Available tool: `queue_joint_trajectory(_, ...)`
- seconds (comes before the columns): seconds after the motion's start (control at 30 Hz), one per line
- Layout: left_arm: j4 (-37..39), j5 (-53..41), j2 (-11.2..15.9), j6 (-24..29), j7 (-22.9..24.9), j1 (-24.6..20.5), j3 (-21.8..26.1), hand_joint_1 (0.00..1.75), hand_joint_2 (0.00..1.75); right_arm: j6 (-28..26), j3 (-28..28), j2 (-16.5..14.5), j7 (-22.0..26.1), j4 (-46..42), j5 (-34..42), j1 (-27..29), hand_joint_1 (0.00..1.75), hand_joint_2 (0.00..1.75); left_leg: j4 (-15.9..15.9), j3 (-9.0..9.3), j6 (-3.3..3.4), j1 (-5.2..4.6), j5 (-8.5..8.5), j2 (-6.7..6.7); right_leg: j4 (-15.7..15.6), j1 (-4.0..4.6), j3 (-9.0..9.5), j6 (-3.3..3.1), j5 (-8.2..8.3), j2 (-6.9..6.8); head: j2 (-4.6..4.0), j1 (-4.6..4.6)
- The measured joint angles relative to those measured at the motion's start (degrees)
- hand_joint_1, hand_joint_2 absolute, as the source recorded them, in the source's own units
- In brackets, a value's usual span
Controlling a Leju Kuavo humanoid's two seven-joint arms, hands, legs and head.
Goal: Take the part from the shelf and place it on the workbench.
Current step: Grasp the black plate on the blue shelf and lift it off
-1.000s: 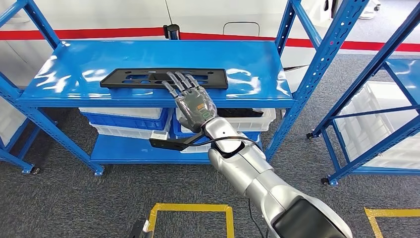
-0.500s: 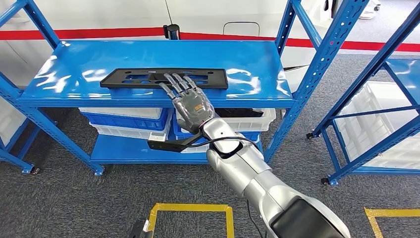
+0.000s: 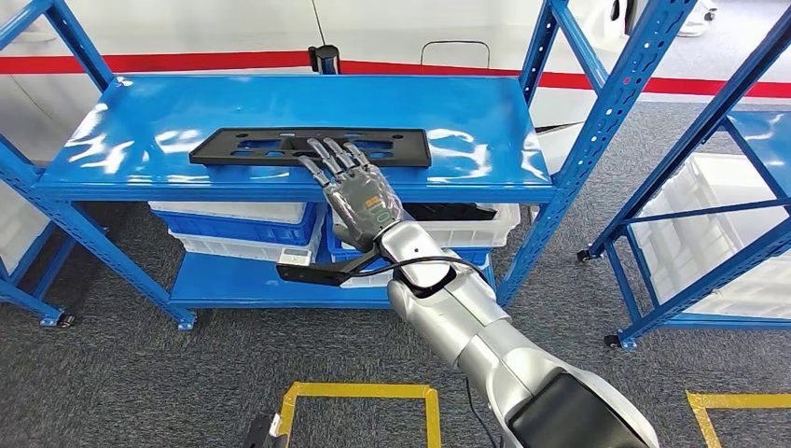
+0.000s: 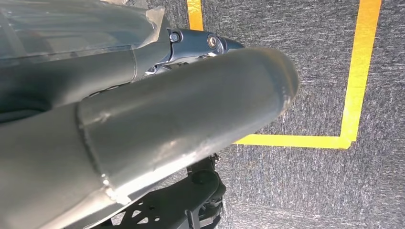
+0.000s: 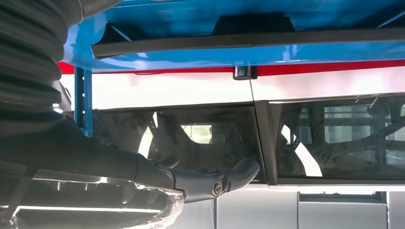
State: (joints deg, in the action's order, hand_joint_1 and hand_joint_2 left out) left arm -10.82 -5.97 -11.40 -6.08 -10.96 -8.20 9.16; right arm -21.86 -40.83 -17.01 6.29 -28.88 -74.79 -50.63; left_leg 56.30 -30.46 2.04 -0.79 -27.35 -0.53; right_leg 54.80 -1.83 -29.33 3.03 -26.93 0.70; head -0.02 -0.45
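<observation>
Fingers (image 3: 328, 159) spread, lying over the near edge of the part.
We see our right hand (image 3: 359, 194) reaching up from a stretched arm, back of the hand upward, holding nothing; the flat black part (image 3: 252, 147) lies on the blue shelf (image 3: 140, 140) top.
</observation>
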Motion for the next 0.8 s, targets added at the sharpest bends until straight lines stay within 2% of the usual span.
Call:
queue_joint_trajectory(0.1,-0.01,0.0,-0.02,0.21,-0.13,-0.03,0.02,0.0,0.0,-0.01,0.03,-0.2,0.01,0.01,0.0,-0.17,0.0,1.75,-0.31,0.2,0.5,0.22,0.33,0.13,0.55,0.03,-0.51,0.26,-0.28,-0.05,0.0,0.01)
queue_joint_trajectory(0.13,-0.02,0.0,-0.05,0.32,-0.21,-0.08,0.02,0.0,0.0,-0.01,0.05,-0.26,0.01,0.02,0.0,-0.31,0.0,1.75,-0.52,0.33,0.79,0.37,0.53,0.22,2.07,0.07,-1.33,0.15,-1.02,-0.09,0.0,0.08)
queue_joint_trajectory(0.17,-0.02,0.0,-0.09,0.39,-0.29,-0.12,0.02,0.0,0.0,-0.02,0.06,-0.29,0.02,0.04,0.0,-0.43,0.0,1.75,-0.7,0.45,1.05,0.52,0.7,0.31,4.89,0.11,-2.81,-0.09,-2.25,-0.15,0.0,0.16)
queue_joint_trajectory(0.23,-0.01,0.0,-0.13,0.44,-0.36,-0.18,0.03,0.0,0.0,-0.02,0.07,-0.22,0.03,0.21,0.0,-0.52,0.0,1.75,-0.69,0.32,1.19,0.48,0.78,0.41,13.64,0.23,-7.39,-0.62,-5.3,-0.2,0.0,0.33)
queue_joint_trajectory(0.27,-0.01,0.0,-0.13,0.44,-0.36,-0.18,0.03,0.0,0.0,-0.02,0.07,-0.18,0.03,0.35,0.0,-0.48,0.0,1.75,-0.67,0.3,1.18,0.42,0.77,0.42,17.44,0.36,-9.61,-0.68,-6.23,-0.21,0.0,0.36)
queue_joint_trajectory(0.3,0.0,0.0,-0.14,0.44,-0.36,-0.19,0.03,0.0,0.0,-0.02,0.07,-0.13,0.03,0.49,0.0,-0.44,0.0,1.75,-0.65,0.32,1.16,0.36,0.75,0.4,19.29,0.51,-10.97,-0.6,-6.23,-0.21,0.0,0.38)
queue_joint_trajectory(0.33,0.0,0.0,-0.14,0.44,-0.36,-0.19,0.04,0.0,0.0,-0.02,0.07,-0.11,0.03,0.58,0.0,-0.42,0.0,1.75,-0.64,0.39,1.1,0.31,0.7,0.36,18.68,0.65,-11.17,-0.4,-5.21,-0.21,0.0,0.4)
queue_joint_trajectory(0.37,0.0,0.0,-0.14,0.44,-0.36,-0.21,0.03,0.0,0.0,-0.03,0.08,-0.12,0.03,0.64,0.0,-0.45,0.0,1.75,-0.61,0.51,1.01,0.27,0.61,0.31,15.64,0.74,-10.24,-0.18,-3.29,-0.23,0.0,0.39)
queue_joint_trajectory(0.4,0.0,0.0,-0.14,0.44,-0.36,-0.23,0.03,0.0,0.0,-0.03,0.09,-0.12,0.03,0.67,-0.01,-0.5,0.0,1.75,-0.57,0.6,0.83,0.26,0.47,0.25,11.16,0.78,-8.6,-0.06,-0.96,-0.3,0.0,0.4)
queue_joint_trajectory(0.47,0.0,0.0,-0.15,0.44,-0.36,-0.33,0.02,0.0,0.0,-0.04,0.1,-0.15,0.03,0.72,-0.01,-0.62,0.0,1.75,-0.21,0.45,0.29,0.05,0.08,0.15,4.01,1.02,-5.79,-0.43,2.2,-0.46,0.0,0.35)
queue_joint_trajectory(0.5,0.0,0.0,-0.16,0.44,-0.36,-0.36,0.03,0.0,0.0,-0.04,0.11,-0.16,0.03,0.75,-0.02,-0.64,0.0,1.75,-0.09,0.28,0.05,-0.01,-0.06,0.13,2.46,1.15,-5.22,-0.81,2.78,-0.5,0.0,0.32)
queue_joint_trajectory(0.57,0.0,0.0,-0.16,0.44,-0.36,-0.39,0.03,0.0,0.0,-0.06,0.14,-0.2,0.03,0.8,-0.04,-0.64,0.0,1.75,0.11,0.05,0.14,0.03,-0.22,0.16,2.15,1.27,-5.2,-1.3,2.88,-0.38,0.0,0.22)
queue_joint_trajectory(0.63,0.0,0.0,-0.16,0.44,-0.36,-0.44,0.02,0.0,0.0,-0.09,0.18,-0.24,0.03,0.86,-0.12,-0.66,0.0,1.75,0.18,0.05,0.43,0.17,-0.3,0.22,2.11,1.35,-5.23,-1.35,2.91,-0.24,0.0,0.2)
queue_joint_trajectory(0.8,0.0,-0.1,-0.14,0.39,-0.27,-0.71,0.0,0.0,0.0,-0.13,0.37,-0.26,-0.01,1.02,-0.22,-0.67,0.0,1.75,-0.1,0.09,0.27,0.52,-0.18,0.33,2.13,1.79,-5.33,-1.68,2.98,-0.14,0.0,0.2)
